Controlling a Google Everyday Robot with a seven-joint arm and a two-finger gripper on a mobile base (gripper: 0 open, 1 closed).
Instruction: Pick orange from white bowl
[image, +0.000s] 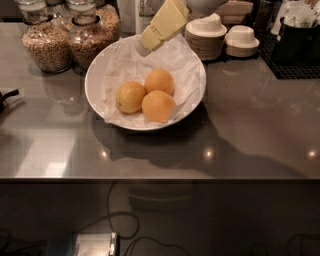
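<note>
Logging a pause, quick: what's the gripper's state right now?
Gripper: over the white bowl's back rim, open or closed cannot be told; three oranges lie in the bowl.

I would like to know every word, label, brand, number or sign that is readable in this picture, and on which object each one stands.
No text can be read anywhere in this picture.
Glass jars: no label shows.
Stacked cups: plain.
White bowl and its paper: plain.
Gripper, above the bowl's far rim: no marking shows.
</note>
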